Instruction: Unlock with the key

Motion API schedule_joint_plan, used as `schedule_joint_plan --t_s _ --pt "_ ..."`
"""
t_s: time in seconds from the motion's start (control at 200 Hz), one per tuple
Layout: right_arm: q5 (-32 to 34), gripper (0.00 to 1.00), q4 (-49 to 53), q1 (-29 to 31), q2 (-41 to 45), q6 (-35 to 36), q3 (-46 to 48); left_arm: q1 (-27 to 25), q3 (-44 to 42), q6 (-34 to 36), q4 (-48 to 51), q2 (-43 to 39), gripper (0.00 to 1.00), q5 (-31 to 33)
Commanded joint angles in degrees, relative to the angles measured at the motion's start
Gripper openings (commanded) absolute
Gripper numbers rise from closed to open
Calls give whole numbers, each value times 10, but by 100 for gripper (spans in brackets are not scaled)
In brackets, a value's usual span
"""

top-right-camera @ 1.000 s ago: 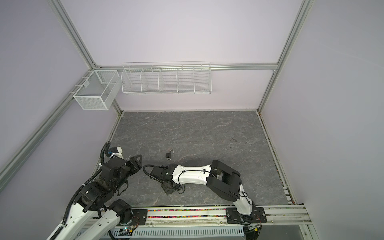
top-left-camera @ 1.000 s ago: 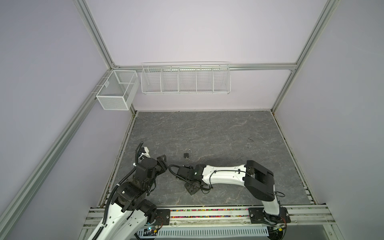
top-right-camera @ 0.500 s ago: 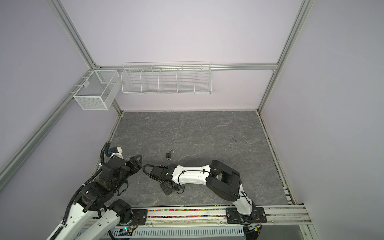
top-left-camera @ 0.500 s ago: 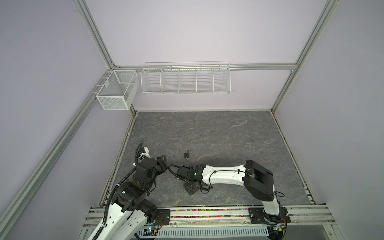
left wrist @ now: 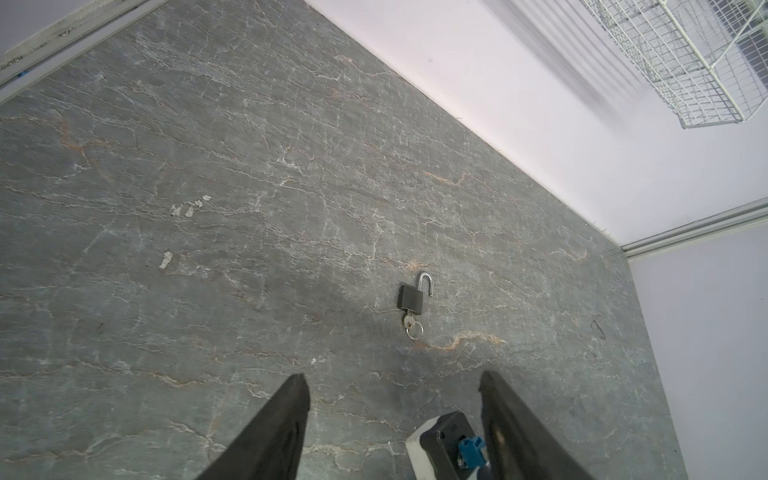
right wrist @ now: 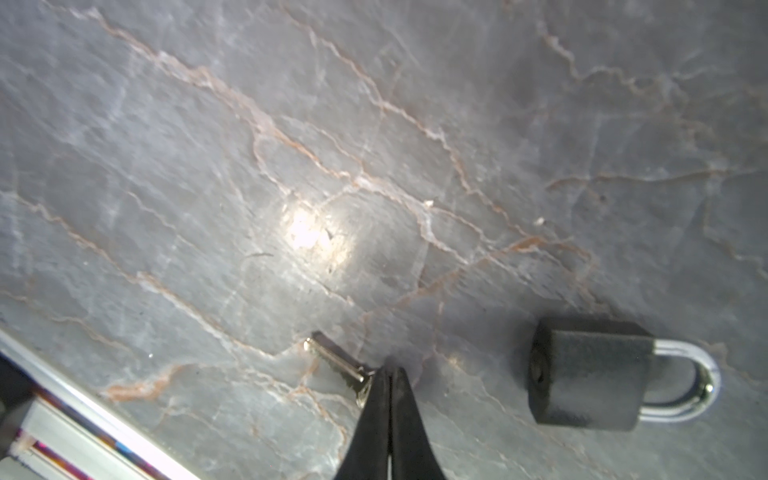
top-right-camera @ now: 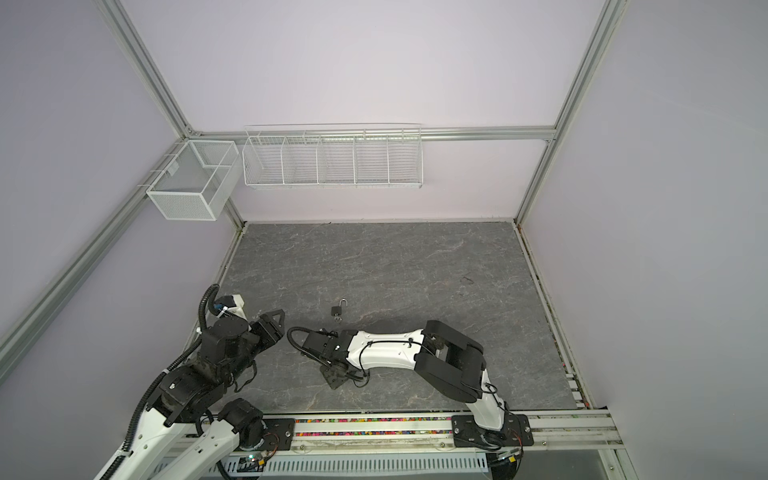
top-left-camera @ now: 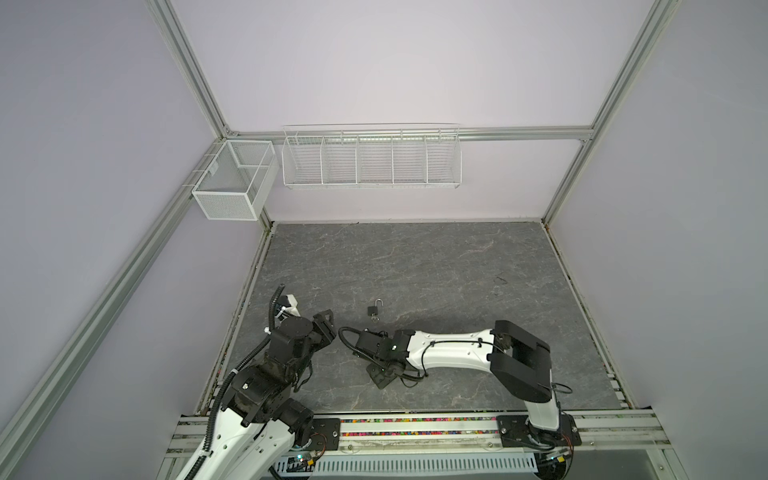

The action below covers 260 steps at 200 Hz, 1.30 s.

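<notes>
Two padlocks here. The open padlock (left wrist: 411,296) lies out on the table (top-left-camera: 415,257) with the inserted key (left wrist: 409,322) in its base. The shut padlock (right wrist: 590,374) sits near the right gripper (right wrist: 386,370), which is clamped tight, apparently on the loose key (right wrist: 332,353) by its head, though it's a bit blurry. The left gripper (left wrist: 395,386) is spread wide, holding nothing.

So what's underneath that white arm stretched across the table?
In both top views the right arm covers that patch of table. Its wrist camera shows the right gripper shut on a key, with a closed padlock lying beside.
</notes>
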<state>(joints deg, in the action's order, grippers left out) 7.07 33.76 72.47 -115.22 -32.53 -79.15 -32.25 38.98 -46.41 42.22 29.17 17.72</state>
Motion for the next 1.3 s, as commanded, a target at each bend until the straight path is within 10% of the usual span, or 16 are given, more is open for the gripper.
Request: schedule_joint_plan --t_s 0.0,0.72,1.295 --pt "11 7 -22 -12 17 3 24 2 -2 -16 -2 -7 65 -8" --pt "36 7 -104 -56 204 68 134 3 -18 -61 -85 9 61 -117" --pt "76 7 -160 -108 246 83 64 2 -111 -356 -373 71 64 -208"
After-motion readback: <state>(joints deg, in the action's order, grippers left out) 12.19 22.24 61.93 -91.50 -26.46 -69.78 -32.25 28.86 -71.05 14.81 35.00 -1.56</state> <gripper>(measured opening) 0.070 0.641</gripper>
